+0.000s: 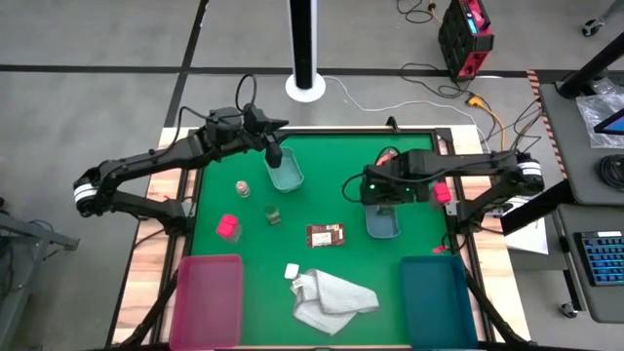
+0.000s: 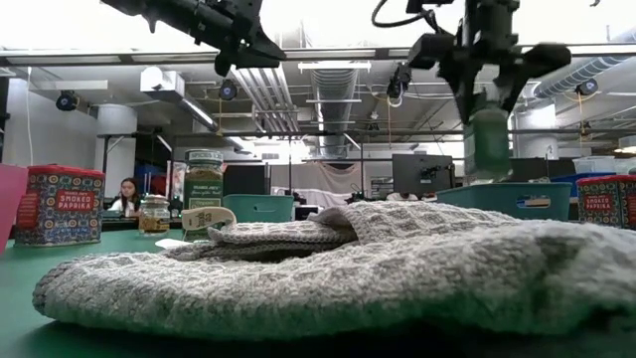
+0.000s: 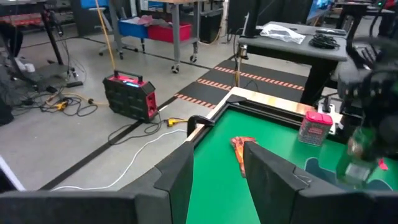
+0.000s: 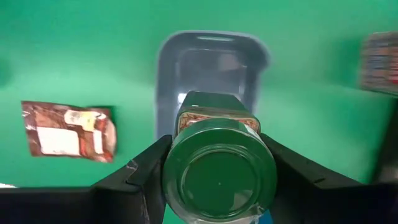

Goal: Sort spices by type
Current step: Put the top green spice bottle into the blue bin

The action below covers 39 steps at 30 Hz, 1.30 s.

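My right gripper [image 4: 219, 186] is shut on a greenish jar [image 2: 487, 144] with a dark green lid, above a pale blue-green tray [image 1: 382, 222] at the table's right middle. My left gripper [image 3: 214, 180] stands open with nothing between its fingers, over another pale tray [image 1: 285, 175] at the far left. On the green mat stand a clear jar [image 1: 242, 188], a second greenish jar [image 1: 273, 213] and a red block [image 1: 227, 227]. A brown packet [image 1: 325, 234] lies flat at the middle. Another red block [image 1: 441, 192] and a red-orange packet [image 3: 242, 149] are at the far right. My right gripper pinches the greenish jar between its two fingers, which sit on opposite sides of its upper end at the lid's rim [image 4: 169, 177]. The fingers come from above, pointing down. The jar hangs upright below them, lifted clear over the pale tray.
A white knitted cloth [image 1: 331, 297] lies near the front edge, with a pink bin [image 1: 207, 297] at the front left and a teal bin [image 1: 437, 297] at the front right. People and desks show in the room beyond the table.
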Available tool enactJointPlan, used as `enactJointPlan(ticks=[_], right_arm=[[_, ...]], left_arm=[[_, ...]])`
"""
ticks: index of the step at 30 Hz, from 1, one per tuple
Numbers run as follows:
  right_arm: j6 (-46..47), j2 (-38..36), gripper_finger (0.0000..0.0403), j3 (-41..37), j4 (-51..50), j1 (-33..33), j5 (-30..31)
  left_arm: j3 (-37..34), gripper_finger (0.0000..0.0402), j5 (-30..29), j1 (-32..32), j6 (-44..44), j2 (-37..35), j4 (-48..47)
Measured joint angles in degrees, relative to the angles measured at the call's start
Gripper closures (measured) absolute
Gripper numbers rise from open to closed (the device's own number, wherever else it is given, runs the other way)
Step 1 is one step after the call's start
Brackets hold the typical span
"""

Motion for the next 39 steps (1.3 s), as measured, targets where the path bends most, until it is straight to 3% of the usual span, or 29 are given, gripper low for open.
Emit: enactJointPlan(ticks=[19, 23, 30, 35, 39], right_arm=[[-0.2, 1.1, 0.0208, -13.7, 14.3, 0.1, 2.6], [-0.3, 1.1, 0.0201, -13.9, 14.3, 0.1, 3.8], [0.0, 1.1, 0.014, -13.9, 14.3, 0.1, 4.1], [-1.1, 0.5, 0.0142, -12.2, 12.0, 0.0, 2.9], [-2.7, 0.0, 0.0154, -7.4, 3.7, 0.0, 0.6]], left_arm=[[0.0, 0.0276, -0.1, 0.0, 5.4, -3.4, -5.9], [0.0, 0.0276, -0.1, 0.0, 5.7, -3.9, -6.3], [0.0, 0.0276, -0.1, 0.0, 6.4, -3.9, -7.0], [0.0, 0.0276, -0.1, 0.0, 6.4, -3.9, -8.4], [0.0, 0.0276, -0.1, 0.0, 6.6, -4.2, -8.1]])
